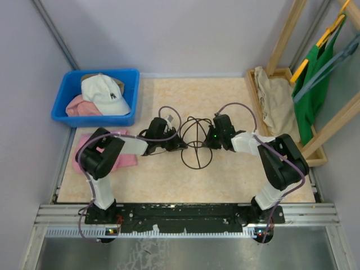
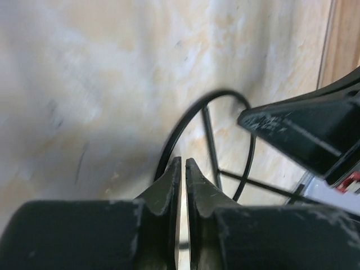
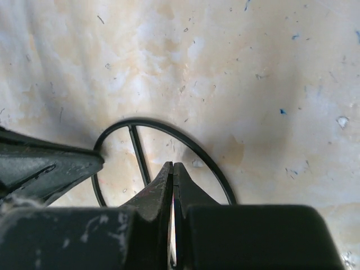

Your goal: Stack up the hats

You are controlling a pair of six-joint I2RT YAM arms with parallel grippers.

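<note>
The white fabric baseball cap (image 1: 104,93) lies crown-up in the blue plastic bin (image 1: 64,90) at the far left corner of the counter (image 1: 236,180), resting partly over a pink cap (image 1: 79,107). Both arms reach to the black wire stand (image 1: 197,143) mid-counter, well apart from the bin. The left gripper (image 2: 183,163) has its fingers all but together, with a thin slit between them beside the wire; it does not pinch the wire. The right gripper (image 3: 172,166) is closed, with nothing seen between its fingers. The caps look light and soft, with crowns likely to crumple, so the stiffer curved brim seems the surer place to take hold.
</note>
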